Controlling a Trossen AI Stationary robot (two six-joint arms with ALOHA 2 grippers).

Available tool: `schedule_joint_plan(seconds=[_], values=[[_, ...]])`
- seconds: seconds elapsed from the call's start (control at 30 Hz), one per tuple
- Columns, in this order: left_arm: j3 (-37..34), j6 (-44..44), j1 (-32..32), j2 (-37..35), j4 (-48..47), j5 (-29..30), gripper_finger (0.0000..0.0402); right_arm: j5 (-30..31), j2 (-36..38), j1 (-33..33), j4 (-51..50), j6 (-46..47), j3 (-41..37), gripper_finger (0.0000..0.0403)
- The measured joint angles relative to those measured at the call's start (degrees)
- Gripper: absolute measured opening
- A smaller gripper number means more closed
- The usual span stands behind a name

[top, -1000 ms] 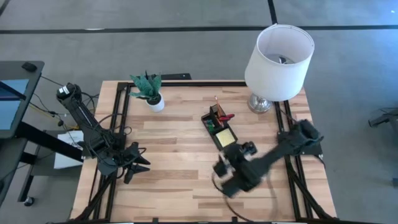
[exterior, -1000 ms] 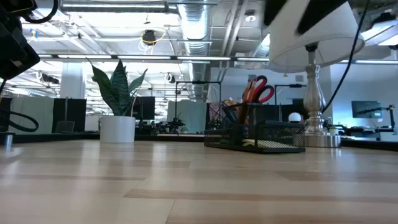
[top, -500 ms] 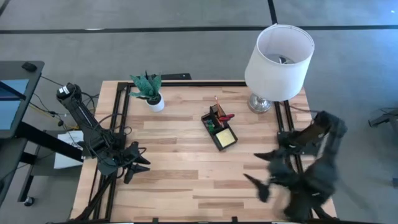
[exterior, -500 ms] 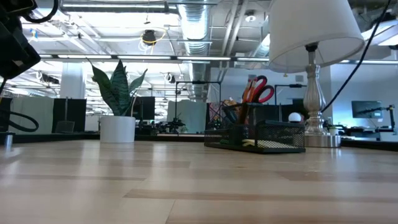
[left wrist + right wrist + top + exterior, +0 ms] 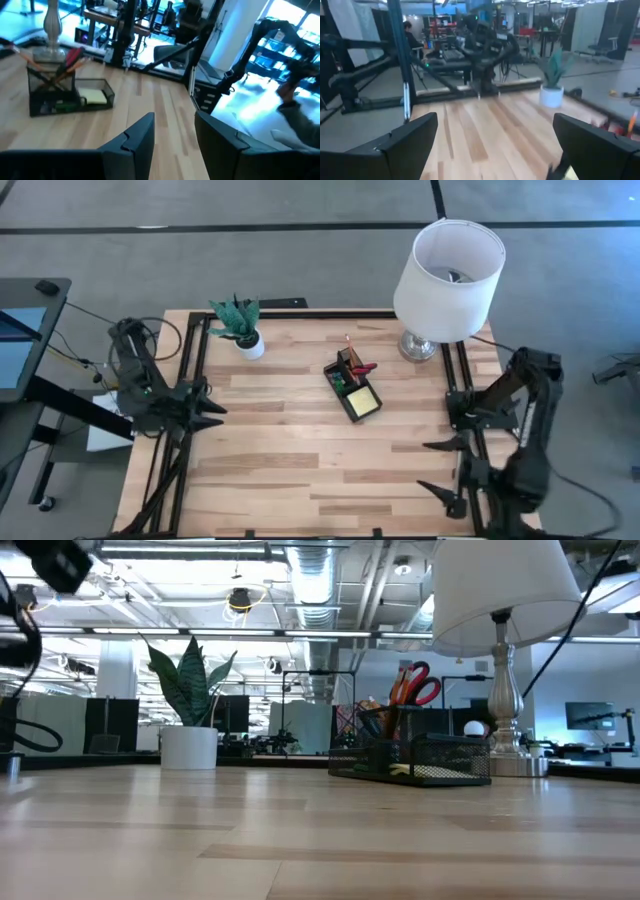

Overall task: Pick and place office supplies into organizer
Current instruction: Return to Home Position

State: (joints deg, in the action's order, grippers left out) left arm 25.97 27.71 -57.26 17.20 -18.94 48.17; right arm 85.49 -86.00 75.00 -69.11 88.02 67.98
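Observation:
The black mesh organizer [image 5: 352, 386] stands on its base at the table's middle, also in the low view [image 5: 415, 762] and the left wrist view [image 5: 65, 95]. Red-handled scissors [image 5: 415, 685] and orange pencils [image 5: 70, 62] stick up out of it. A green block [image 5: 340, 383] and a yellow sticky-note pad [image 5: 364, 400] lie inside. My left gripper [image 5: 218, 410] hovers open at the table's left edge, far from the organizer. My right gripper [image 5: 425, 466] is wide open at the right edge, nearer me than the organizer. Pens and clips do not show.
A white-shaded lamp [image 5: 448, 265] stands at the far right corner, its base [image 5: 415, 345] right of the organizer. A potted plant [image 5: 240, 330] is at the far left. Black frame rails [image 5: 190, 380] run along both side edges. Bare wood [image 5: 300, 470] spans the near half.
My right arm has swung away from just in front of the organizer, toward the table's right edge, and is still moving there, raised above the table. My left arm has drawn back and its gripper has moved toward the far edge along the left rail. The organizer has stayed put.

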Motion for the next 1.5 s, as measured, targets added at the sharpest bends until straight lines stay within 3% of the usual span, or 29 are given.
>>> schedule_joint_plan(seconds=[0.1, 0.2, 0.37, 0.5, 0.67, 0.97, 1.23, 1.33, 1.5], values=[[-5.9, -0.2, -0.1, -6.1, 3.0, 0.0, 0.0137, 0.6, 0.9, -0.1, 11.8, 1.5, -12.1, 0.0395], [-14.4, -4.4, 0.0, -9.8, 16.3, -0.9, 0.0137, 0.8, 6.4, -0.6, 18.8, 1.8, -19.3, 0.0394], [-25.3, -18.6, 0.6, -14.1, 37.7, -5.2, 0.0137, 1.8, 19.3, -0.7, 18.8, 0.1, -27.7, 0.0393], [-24.9, -19.5, 2.0, -15.7, 34.6, -11.7, 0.0137, 1.8, 25.1, -0.9, 25.3, -2.6, -34.7, 0.0393], [-24.8, -22.5, 4.3, -16.9, 34.8, -12.6, 0.0137, 2.0, 25.3, -0.7, 29.6, -4.0, -38.9, 0.0393], [-24.8, -21.7, 6.8, -17.0, 33.4, -12.1, 0.0137, 2.7, 28.3, 0.0, 21.8, -2.6, -43.9, 0.0393], [-24.8, -19.8, 6.8, -17.0, 32.6, -13.0, 0.0137, 3.3, 46.5, 7.0, 11.0, -3.0, -44.9, 0.0393], [-24.8, -19.9, 6.8, -17.0, 32.0, -12.0, 0.0137, 4.0, 50.7, 8.3, 12.3, -5.2, -46.1, 0.0394], [-24.8, -19.9, 6.8, -17.0, 31.7, -10.0, 0.0137, 4.0, 50.1, 9.5, 15.8, -5.4, -52.1, 0.0393]])
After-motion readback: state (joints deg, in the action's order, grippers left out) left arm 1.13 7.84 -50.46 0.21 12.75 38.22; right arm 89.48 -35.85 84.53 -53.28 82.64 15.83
